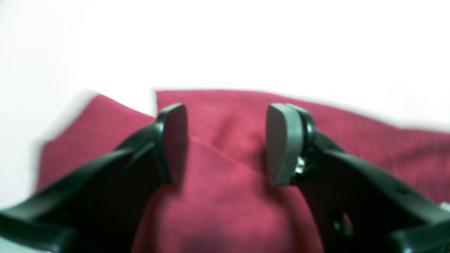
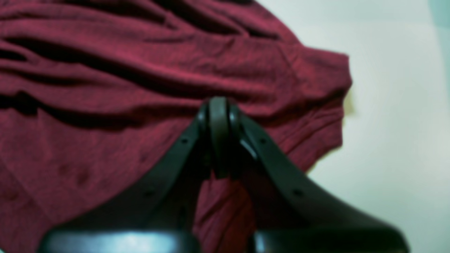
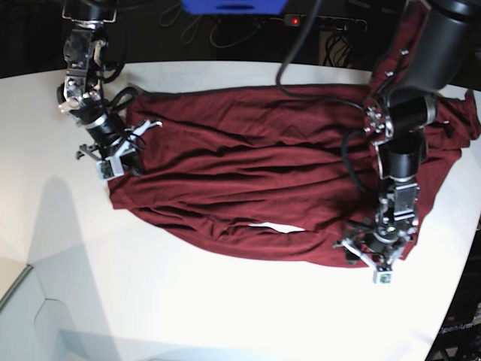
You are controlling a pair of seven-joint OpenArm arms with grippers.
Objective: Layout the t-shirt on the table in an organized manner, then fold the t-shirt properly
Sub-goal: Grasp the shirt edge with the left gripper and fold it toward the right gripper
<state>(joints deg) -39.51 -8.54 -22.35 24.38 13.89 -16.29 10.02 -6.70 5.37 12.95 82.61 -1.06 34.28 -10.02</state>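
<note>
The dark maroon t-shirt (image 3: 263, 165) lies spread and wrinkled across the white table (image 3: 188, 301). My right gripper (image 3: 129, 150) is at the shirt's left end in the base view. In the right wrist view this gripper (image 2: 218, 105) is shut, and a gathered fold of the t-shirt (image 2: 105, 88) rises between its fingers. My left gripper (image 3: 376, 259) hangs over the shirt's lower right edge. Seen from the left wrist, it (image 1: 226, 119) stands open, straddling a ridge of the t-shirt (image 1: 225, 196) with neither pad pressed on it. Beyond the cloth lies bare table (image 1: 246, 42).
Part of the shirt drapes toward the table's right edge (image 3: 470, 128). Dark floor, cables and a blue object (image 3: 233, 6) lie behind the table. The table's curved front-left edge (image 3: 22, 282) is near. A slit of white table (image 3: 274, 227) shows between folds.
</note>
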